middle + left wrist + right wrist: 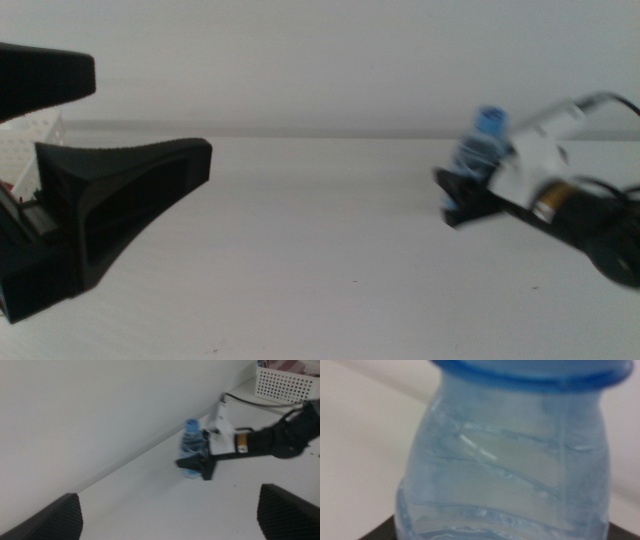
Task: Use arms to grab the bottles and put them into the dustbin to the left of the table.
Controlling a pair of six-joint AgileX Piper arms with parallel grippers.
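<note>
1. At the far left of the middle view a sliver of the white perforated dustbin (38,135) shows behind the left gripper (150,115). Something red shows low at its edge, too little to name. In the left wrist view a white perforated basket (285,384) also stands beyond the right arm; whether it is the same bin I cannot tell.

2. The left gripper sits close to the camera at the left side, its two dark jaws spread wide with nothing between them. In its own wrist view only the two jaw tips rise at the corners, far apart, with bare table (150,510) between. It appears to be waiting, open and aimed toward the bottle, perhaps to receive it, since the bin lies on its side.

3. The middle of the table (320,260) is bare white.

4. On the right, the bottle (482,148), clear with a blue cap, is held near the back wall, roughly upright, with the right gripper (465,195) around its lower body. The left wrist view shows the dark jaws to either side of the bottle (191,447), and the right wrist view is filled by it, the jaw edges just at its base. The jaws look closed on it, gripping low so the cap stays clear. It is lifted off the table and moving; the frames are blurred.

5. No can or juice bottle is visible.
</note>
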